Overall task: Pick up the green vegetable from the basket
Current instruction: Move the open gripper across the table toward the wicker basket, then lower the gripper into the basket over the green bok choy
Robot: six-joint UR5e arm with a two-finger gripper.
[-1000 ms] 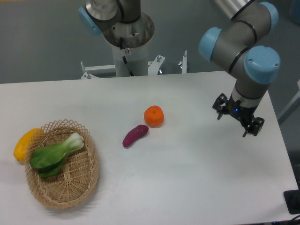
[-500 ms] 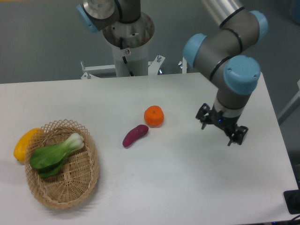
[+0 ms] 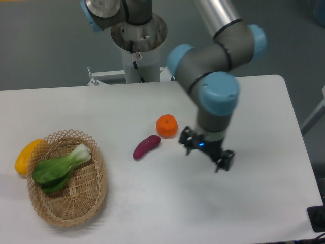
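White bench under a grey wall is all I have from the fixed camera, with the arm's base column at the back edge. My tool hangs over the middle-right of the bench, just right of the tangerine and the purple sweet potato, touching neither. Its two fingers stand apart with nothing between them, so I read it as spread and empty.

The bok choy lies inside the wicker basket at the left end of the bench, well apart from the tool. Its pale stalk points up and right toward the rim, and its dark leaves fan down and left across the basket floor. A yellow vegetable sits outside the basket, pressed against its left rim.

My judgement is that I am in the approach step: the tool is in transit over the bench and nothing is grasped yet. The next move calls for carrying the tool left past the sweet potato, centring it over the bok choy, turning the fingers to straddle the stalk across its narrow width, then descending inside the rim without catching the looped wicker edge. The leaves look soft, so I would aim for the firmer stalk end.

The count from this view: one basket, one bok choy, one yellow vegetable, one sweet potato, one tangerine, one arm with one tool.
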